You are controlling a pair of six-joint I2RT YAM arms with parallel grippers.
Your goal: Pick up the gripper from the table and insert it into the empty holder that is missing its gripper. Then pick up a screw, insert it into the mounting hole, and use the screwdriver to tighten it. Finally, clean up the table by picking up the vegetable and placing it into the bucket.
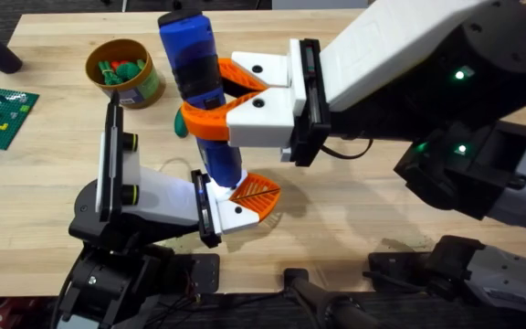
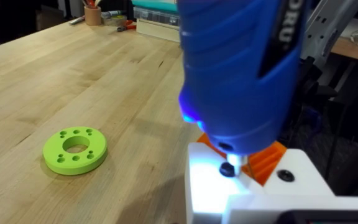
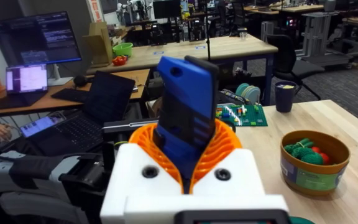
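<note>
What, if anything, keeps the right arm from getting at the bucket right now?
Probably it cannot yet. The right gripper is shut on the screwdriver, whose tip sits at the holder, so the jaws are full. The bucket itself stands open, with bare table beside it.

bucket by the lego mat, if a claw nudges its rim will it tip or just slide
The bucket probably slides rather than tips: it looks squat, about as wide as tall, and stands flat on the table. Its thick rim suggests stiff walls that should not buckle. The toy pieces inside look small and light, so it is likely easy to shove, perhaps too easily.
</note>
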